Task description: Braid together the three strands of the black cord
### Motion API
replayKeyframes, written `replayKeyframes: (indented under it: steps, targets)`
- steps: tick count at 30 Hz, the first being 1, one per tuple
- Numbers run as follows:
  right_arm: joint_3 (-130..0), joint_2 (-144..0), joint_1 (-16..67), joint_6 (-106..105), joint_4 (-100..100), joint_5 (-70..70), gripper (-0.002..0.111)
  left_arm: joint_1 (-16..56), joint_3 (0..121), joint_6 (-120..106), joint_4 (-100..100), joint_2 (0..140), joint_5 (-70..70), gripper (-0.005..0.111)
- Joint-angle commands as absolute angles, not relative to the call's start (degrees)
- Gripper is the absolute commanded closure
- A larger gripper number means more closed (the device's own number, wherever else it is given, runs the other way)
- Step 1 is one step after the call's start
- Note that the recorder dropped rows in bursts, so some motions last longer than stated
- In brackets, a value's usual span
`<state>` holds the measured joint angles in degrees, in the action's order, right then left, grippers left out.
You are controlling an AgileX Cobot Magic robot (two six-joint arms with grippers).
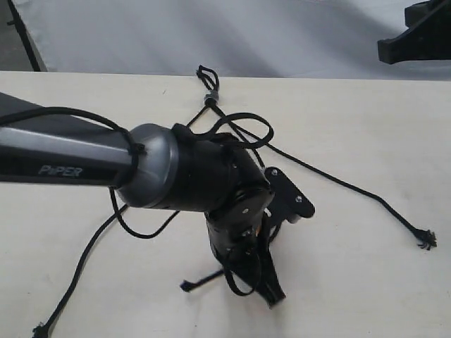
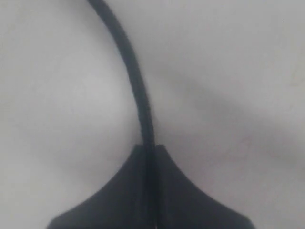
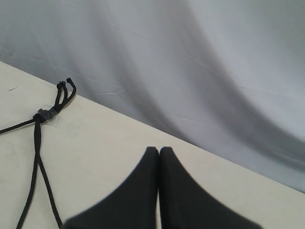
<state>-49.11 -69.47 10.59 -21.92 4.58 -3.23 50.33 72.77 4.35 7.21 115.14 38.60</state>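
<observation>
Step in hand, as judged: the opening crossover of the braid, with no plait yet formed. The black cord (image 1: 208, 84) lies on the tabletop (image 1: 352, 296), its short loop (image 1: 206, 72) and grey band (image 1: 210, 97) at the far edge, and the strands fan apart from the band. The right-hand strand (image 1: 338, 179) runs out to a frayed tip well clear of the others. The left-hand strand (image 1: 77, 271) trails off toward the near left corner. The left gripper (image 2: 148, 148) is down at the tabletop with its jaws pinching the gripped strand (image 2: 136, 81), whose short free end (image 1: 189, 285) shows just beside the gripper in the exterior view. The right gripper (image 3: 158, 152) hangs above the tabletop well to the right of the band, jaws pressed together on nothing. Next move, as judged: carry the gripped strand across a neighbouring one and lay it down close to the band. The right gripper would have to open and come down to take the next strand. The arm's own glossy cables (image 1: 246, 127) loop over the cord and could foul it.
</observation>
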Motion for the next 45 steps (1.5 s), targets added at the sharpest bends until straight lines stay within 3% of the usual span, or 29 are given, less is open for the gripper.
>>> replayKeyframes:
  steps: [1, 8, 16, 22, 30, 45]
  targets:
    - [-48.9, -69.62, 10.29, -21.6, 4.67, -2.41, 0.108, 49.22, 72.03, 22.5, 30.61, 109.32, 48.24, 0.107]
    - [-48.9, -69.62, 10.29, -21.71, 4.67, -2.31, 0.108, 41.2, 61.25, 35.48, 44.65, 104.85, 55.11, 0.107]
    - [-48.9, -69.62, 10.29, -21.71, 4.67, -1.99, 0.108, 29.4, 45.58, 45.02, 46.34, 104.7, 40.53, 0.107]
    - [-48.9, -69.62, 10.29, -21.71, 4.67, -1.99, 0.108, 26.84, 39.93, 46.42, 45.71, 104.7, 32.63, 0.107]
    - [-48.9, -69.62, 10.29, -21.71, 4.67, -1.99, 0.108, 30.75, 37.76, 39.44, 32.54, 104.65, 29.65, 0.107]
    - [-48.9, -69.62, 10.29, -20.2, 4.67, -0.81, 0.108, 49.99, 41.36, 28.52, 17.73, 103.58, 27.05, 0.107]
